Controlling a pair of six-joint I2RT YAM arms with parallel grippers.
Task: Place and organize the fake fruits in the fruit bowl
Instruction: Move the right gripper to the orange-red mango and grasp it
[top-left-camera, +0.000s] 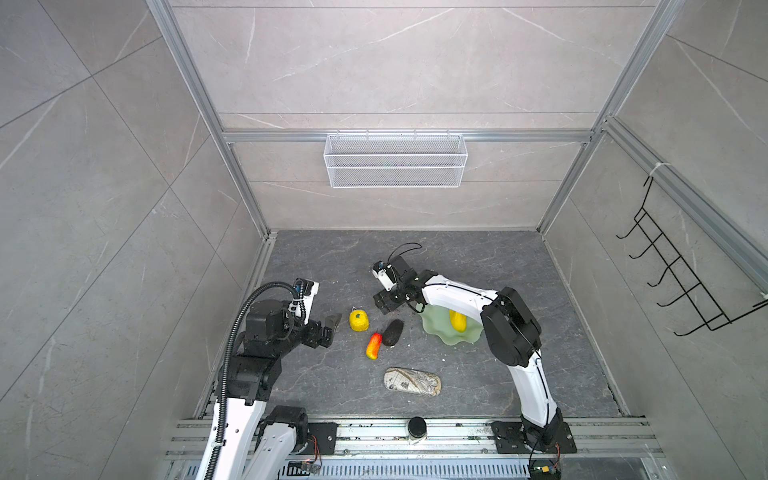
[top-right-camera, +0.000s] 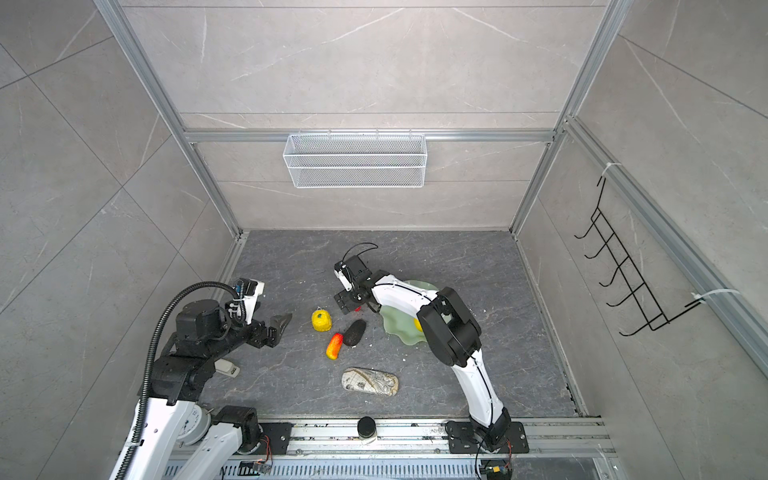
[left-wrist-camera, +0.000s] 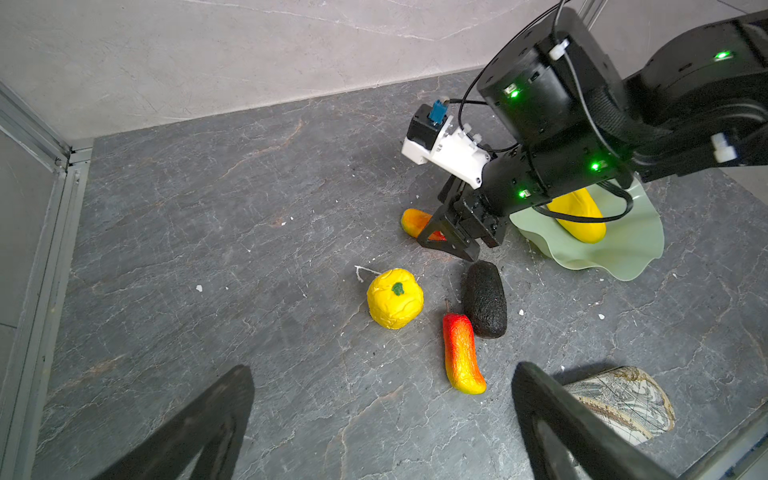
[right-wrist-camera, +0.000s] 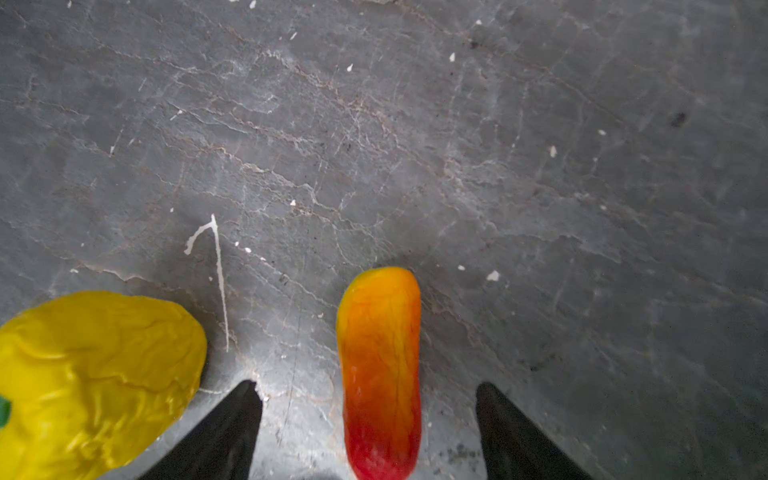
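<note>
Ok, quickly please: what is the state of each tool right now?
The left tool is open and holds nothing.
The right tool is open, straddling the red-orange fake fruit, not closed on it.

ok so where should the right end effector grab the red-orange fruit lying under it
Across its narrow middle, coming down from above. The red-orange fruit lies flat on the table. It is long and slim, and lined up lengthwise between the open fingers of the right end effector, so closing on its two long sides likely holds best.
</note>
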